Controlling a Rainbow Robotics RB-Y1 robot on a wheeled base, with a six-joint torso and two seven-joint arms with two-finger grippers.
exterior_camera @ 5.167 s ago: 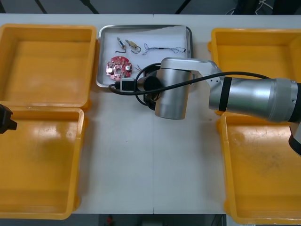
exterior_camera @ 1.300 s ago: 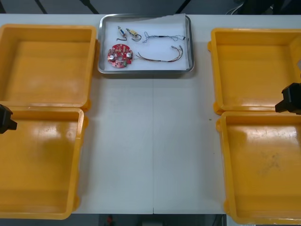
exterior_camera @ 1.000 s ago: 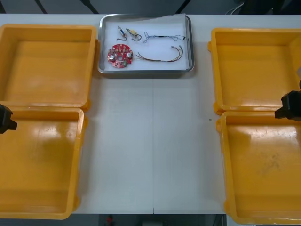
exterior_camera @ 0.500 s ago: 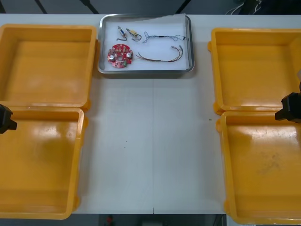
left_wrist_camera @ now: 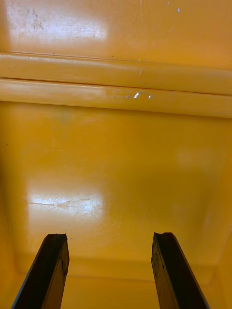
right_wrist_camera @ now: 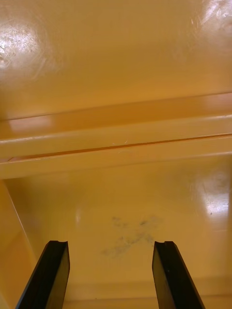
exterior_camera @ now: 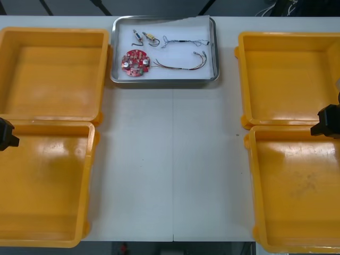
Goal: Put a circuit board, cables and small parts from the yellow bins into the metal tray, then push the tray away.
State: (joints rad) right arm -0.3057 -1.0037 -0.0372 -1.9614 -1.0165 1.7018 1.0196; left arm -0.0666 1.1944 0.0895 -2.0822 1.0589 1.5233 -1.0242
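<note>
- yellow bins (exterior_camera: pixel 53 69): glossy plastic, smooth, loads of glare off the floors
- near right bin (exterior_camera: pixel 281 212): same shiny plastic, but with dark scuffs (exterior_camera: pixel 305 186) on the floor
- metal tray (exterior_camera: pixel 163 81): shiny metal rim, flat matt white inside
- table (exterior_camera: pixel 172 159): light, smooth, pretty matt
- circuit board (exterior_camera: pixel 135 62): red, with small shiny metal bits
- right gripper (right_wrist_camera: pixel 110 244): black fingers (right_wrist_camera: pixel 50 275), dull matt finish

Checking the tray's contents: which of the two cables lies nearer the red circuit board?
The red and yellow cable, which starts just beside the circuit board; the twisted blue and white cable lies farther off.
</note>
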